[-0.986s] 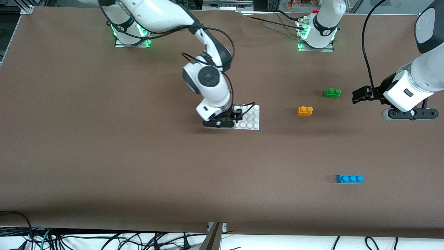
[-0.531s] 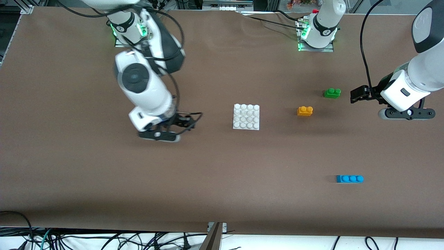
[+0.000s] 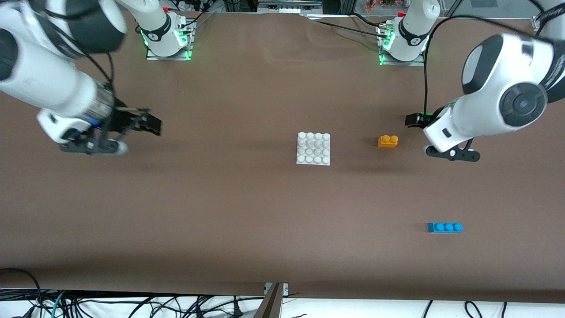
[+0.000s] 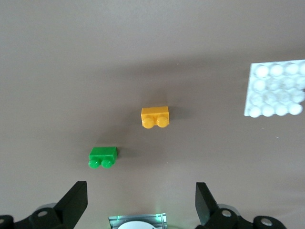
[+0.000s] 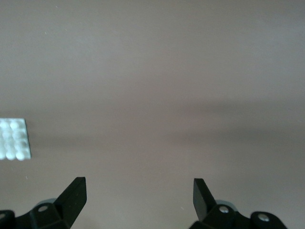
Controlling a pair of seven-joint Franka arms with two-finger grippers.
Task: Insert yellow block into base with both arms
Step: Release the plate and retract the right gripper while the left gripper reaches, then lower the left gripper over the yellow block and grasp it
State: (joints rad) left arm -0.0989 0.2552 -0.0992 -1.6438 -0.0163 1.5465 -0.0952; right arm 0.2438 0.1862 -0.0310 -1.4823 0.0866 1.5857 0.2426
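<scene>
The yellow block [image 3: 388,141] [image 4: 155,117] lies on the brown table, beside the white studded base [image 3: 313,149] [image 4: 276,95] and toward the left arm's end of it. Nothing sits on the base. My left gripper [image 3: 415,120] [image 4: 140,190] hangs open and empty over the table by the green brick [image 4: 103,157], a short way from the yellow block. My right gripper [image 3: 148,124] [image 5: 138,185] is open and empty over bare table toward the right arm's end. Its wrist view catches only an edge of the base [image 5: 14,139].
A blue three-stud brick [image 3: 445,227] lies nearer the front camera, toward the left arm's end. The left hand hides the green brick in the front view. Both arm bases [image 3: 167,39] [image 3: 404,44] stand at the table's back edge.
The right arm swung from the base out toward its own end of the table. The left arm moved in toward the green brick and the yellow block. No brick or the base moved.
</scene>
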